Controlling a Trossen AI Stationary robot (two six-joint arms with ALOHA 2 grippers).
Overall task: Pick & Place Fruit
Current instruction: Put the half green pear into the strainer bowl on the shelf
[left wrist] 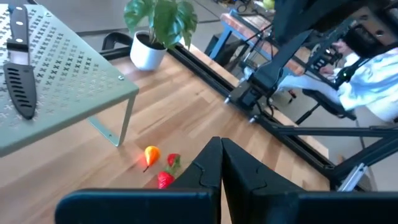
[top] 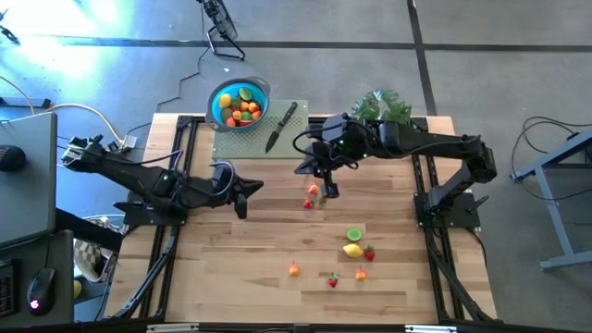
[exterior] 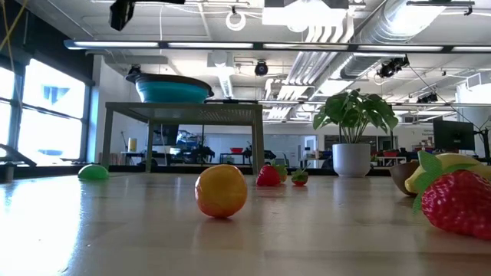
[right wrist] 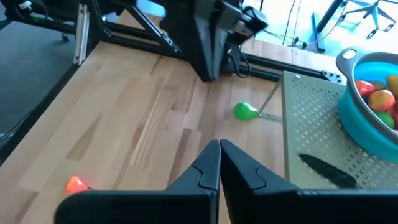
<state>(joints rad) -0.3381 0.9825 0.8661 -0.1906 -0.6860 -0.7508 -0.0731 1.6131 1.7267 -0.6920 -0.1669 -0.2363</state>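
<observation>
Fruit is split between two places right now: several small toy pieces, orange, red and lime green, already sit in the blue plastic bowl (top: 240, 103) on the perforated grey metal stand (top: 231, 141) at the far edge, while the rest lie loose on the pale wooden tabletop (top: 222, 268). You can count the leftovers from above: an orange piece and two red strawberries near the middle, a green half (top: 354, 235), a yellow lemon (top: 352, 250) touching a red strawberry (top: 369, 252), and three more small pieces nearer the front, the orange one (top: 294, 269) among them. A green pear-shaped piece (right wrist: 245, 111) lies beside the stand's leg (only the right wrist and low views show it). Your left gripper (top: 243, 199) is raised high over the tabletop's left side with its fingers (left wrist: 205, 171) pressed together, empty. Your right gripper (top: 326, 182) hangs high above the tabletop, its fingers (right wrist: 205, 167) likewise closed on nothing. I'd judge you partway through, with roughly ten pieces left to move; the black-handled knife (top: 280, 128) on the stand stays put.
</observation>
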